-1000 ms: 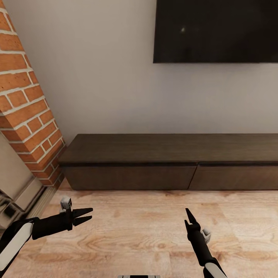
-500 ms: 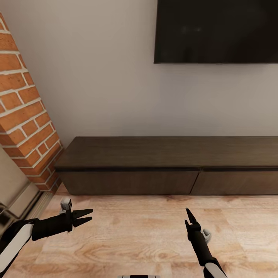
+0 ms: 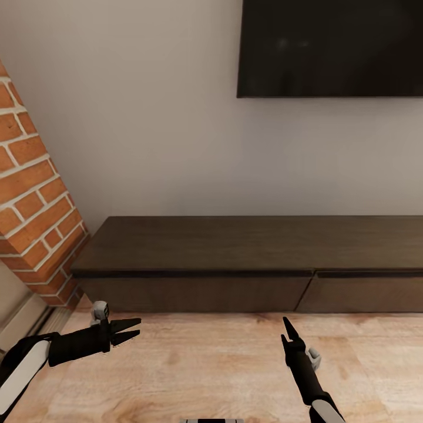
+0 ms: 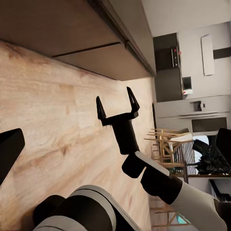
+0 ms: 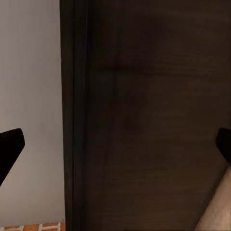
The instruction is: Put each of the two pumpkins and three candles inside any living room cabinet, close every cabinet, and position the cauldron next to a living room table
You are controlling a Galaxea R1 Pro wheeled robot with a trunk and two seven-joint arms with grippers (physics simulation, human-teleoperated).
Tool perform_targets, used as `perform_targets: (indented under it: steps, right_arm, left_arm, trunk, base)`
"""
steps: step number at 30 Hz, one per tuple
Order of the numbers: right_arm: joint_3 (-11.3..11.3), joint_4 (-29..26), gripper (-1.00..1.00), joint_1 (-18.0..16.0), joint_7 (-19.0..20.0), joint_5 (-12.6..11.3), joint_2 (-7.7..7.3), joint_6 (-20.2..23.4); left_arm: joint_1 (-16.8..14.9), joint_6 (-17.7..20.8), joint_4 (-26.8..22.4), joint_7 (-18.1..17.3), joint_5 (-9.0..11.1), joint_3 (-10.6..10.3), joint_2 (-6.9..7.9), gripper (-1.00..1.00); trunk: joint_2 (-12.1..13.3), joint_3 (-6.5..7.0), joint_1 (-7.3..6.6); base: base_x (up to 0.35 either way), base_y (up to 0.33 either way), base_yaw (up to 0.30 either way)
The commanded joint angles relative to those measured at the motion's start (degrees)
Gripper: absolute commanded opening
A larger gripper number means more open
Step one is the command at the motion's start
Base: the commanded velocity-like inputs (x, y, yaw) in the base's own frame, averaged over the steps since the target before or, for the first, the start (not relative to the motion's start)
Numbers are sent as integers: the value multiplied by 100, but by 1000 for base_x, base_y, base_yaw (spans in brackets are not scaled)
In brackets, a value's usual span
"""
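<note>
The cabinet (image 3: 247, 264) is a long, low dark-brown unit against the white wall, with two plain fronts, both closed. My left gripper (image 3: 133, 331) hovers open over the wooden floor, short of the cabinet's left front. My right gripper (image 3: 286, 330) points toward the seam between the two fronts. It stands open in the left wrist view (image 4: 115, 103), with nothing between its fingers. The right wrist view faces the cabinet's dark wood (image 5: 154, 115) at close range, with a fingertip (image 5: 9, 147) at each side. The pumpkins, candles, cauldron and table are out of view.
A red brick column (image 3: 29, 200) rises at the left, close to the cabinet's end. A black TV (image 3: 332, 47) hangs on the wall above the cabinet. Pale wooden floor (image 3: 205, 370) lies between me and the cabinet. Wooden chairs (image 4: 168, 140) stand far off to the right.
The whole head view has shifted: the cabinet now sits lower and looks larger, and the brick column has slid left, so the camera has come closer. Both arms hold the same pose.
</note>
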Motion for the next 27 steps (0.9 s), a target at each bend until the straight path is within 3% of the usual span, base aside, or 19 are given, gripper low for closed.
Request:
perform_targets:
  steps: [1, 21, 24, 27]
  right_arm:
    - [45, 3, 100, -4, 18, -57, -8, -28]
    - [45, 3, 100, -4, 18, -55, -7, -29]
    - [45, 3, 100, -5, 18, -55, -7, -29]
    - [45, 3, 100, -4, 18, -52, -7, -35]
  left_arm:
    - [-4, 21, 2, -12, 11, -8, 4, 100]
    - [9, 21, -1, -32, 11, -11, 4, 100]
    - [75, 21, -12, -261, 8, -79, 4, 100]
    - [314, 21, -203, -996, -11, -432, 2, 100]
  trunk:
    - [-2, -5, 2]
    - [-2, -5, 2]
    - [-2, -5, 2]
    - [-2, -5, 2]
  base:
    - [300, 0, 0]
    - [187, 0, 0]
    - [16, 0, 0]
    - [5, 0, 0]
